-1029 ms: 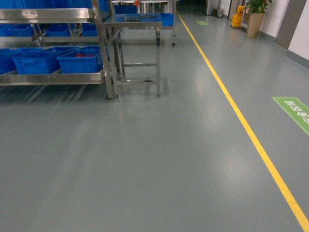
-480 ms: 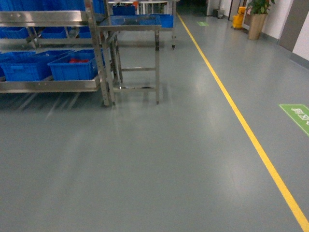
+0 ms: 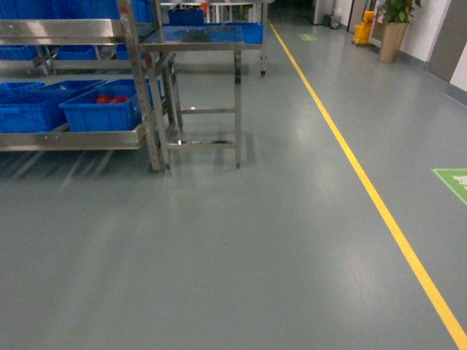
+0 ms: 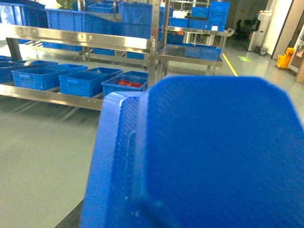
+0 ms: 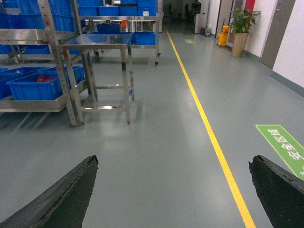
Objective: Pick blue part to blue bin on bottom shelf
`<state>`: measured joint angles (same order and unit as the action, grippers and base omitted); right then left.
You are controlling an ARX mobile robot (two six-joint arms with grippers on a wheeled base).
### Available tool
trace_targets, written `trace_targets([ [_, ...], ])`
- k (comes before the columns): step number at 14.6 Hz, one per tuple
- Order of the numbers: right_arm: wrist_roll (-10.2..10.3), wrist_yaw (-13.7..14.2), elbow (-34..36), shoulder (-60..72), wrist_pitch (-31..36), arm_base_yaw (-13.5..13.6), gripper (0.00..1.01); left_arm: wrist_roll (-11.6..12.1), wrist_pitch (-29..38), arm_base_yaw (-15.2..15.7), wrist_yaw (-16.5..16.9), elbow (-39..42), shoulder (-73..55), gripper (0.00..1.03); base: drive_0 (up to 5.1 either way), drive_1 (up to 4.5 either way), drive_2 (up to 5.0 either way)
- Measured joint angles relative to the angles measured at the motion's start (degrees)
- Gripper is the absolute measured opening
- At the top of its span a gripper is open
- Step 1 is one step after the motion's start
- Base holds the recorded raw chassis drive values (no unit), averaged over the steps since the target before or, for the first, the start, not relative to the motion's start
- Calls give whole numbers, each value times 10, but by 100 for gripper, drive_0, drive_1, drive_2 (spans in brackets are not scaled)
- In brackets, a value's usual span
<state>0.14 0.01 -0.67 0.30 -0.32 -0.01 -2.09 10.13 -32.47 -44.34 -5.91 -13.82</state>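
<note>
Rack w/ the bottom shelf [image 3: 73, 137] got a bit nearer in head view, so base is moving forward. Blue part [image 4: 209, 156] fills my left cam, grip can't tell. Right hand [image 5: 173, 190] spread, empty.

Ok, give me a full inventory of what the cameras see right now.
bottom shelf: one, shiny steel, left of head view.
blue bins: several, on that shelf; nearest one holds red items.
steel table: one, right of the rack.
yellow line: one, along the floor.
green floor sign: one, far right.
potted plant: one, by the wall.
yellow bucket: one, near the plant.
blue part: one, fills left wrist view.
right gripper: fingers apart, empty.
</note>
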Motion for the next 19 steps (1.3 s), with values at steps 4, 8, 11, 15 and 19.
trace_targets([
  [4,0,0,0,0,1,0,98,0,-3,0,0,0,-1,44,-2,415,-419],
  [8,0,0,0,0,1,0,98,0,-2,0,0,0,0,44,-3,414,-419],
  [11,0,0,0,0,-1,0,98,0,0,0,0,0,0,44,-1,415,-418],
  [15,0,0,0,0,0,0,98,0,-2,0,0,0,0,44,-1,415,-418],
  [19,0,0,0,0,1,0,98,0,-2,0,0,0,0,44,-2,415,-419],
])
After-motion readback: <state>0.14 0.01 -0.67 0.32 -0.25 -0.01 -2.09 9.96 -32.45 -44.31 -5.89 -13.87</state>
